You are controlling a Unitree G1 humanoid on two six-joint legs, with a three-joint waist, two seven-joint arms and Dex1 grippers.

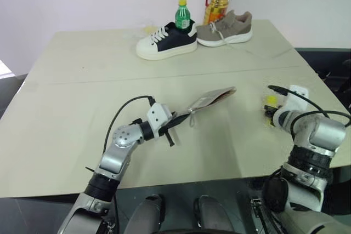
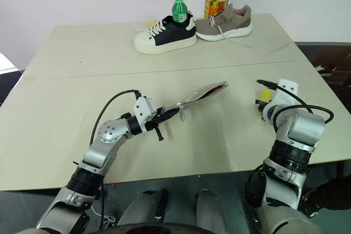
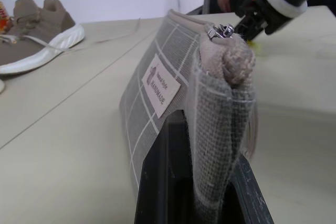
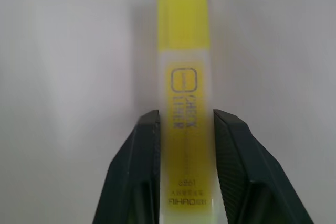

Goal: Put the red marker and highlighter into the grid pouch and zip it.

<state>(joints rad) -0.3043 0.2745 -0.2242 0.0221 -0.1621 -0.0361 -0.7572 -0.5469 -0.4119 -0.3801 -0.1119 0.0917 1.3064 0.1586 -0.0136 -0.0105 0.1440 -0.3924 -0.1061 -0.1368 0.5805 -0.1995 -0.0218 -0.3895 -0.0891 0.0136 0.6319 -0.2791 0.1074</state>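
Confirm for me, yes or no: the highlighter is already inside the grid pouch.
No. The highlighter lies on the table between the right gripper's fingers, apart from the grid pouch held by the left gripper.

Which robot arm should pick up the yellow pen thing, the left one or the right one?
The right one, probably. The right gripper already has its fingers on both sides of the highlighter, which lies on the table. The left gripper is busy holding up the grid pouch.

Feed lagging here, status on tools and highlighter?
Left tool shut on pouch, held off table. Right tool closed around highlighter. Nothing between them.
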